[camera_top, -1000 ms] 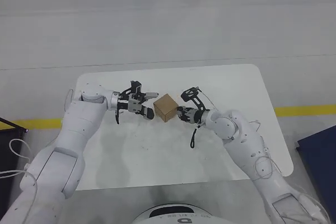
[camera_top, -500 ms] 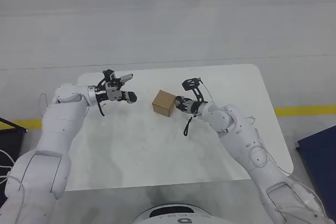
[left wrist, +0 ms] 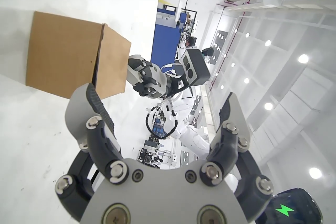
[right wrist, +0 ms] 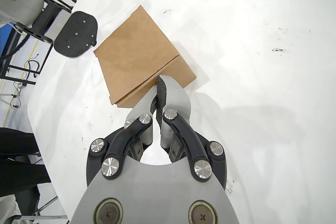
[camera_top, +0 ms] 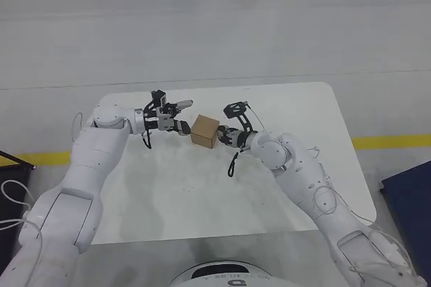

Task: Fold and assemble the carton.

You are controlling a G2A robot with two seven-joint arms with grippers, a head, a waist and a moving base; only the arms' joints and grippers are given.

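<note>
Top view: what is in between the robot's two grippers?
The carton is. In the top view the open left gripper is on one side of it and the shut right gripper touches its other side.

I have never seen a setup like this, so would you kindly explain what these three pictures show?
This is a two-armed robot working at a white table. The top view looks down from a camera above its arms. The other two come from cameras on each wrist, so each shows its own hand up close. One thing lies on the table: a small brown cardboard carton, folded into a box shape, between the two arms. The left hand is open, fingers spread, close beside the carton and holding nothing. The right hand is shut, its tips pressed against a seam on the carton's other side; it does not seem to grip it.
</note>
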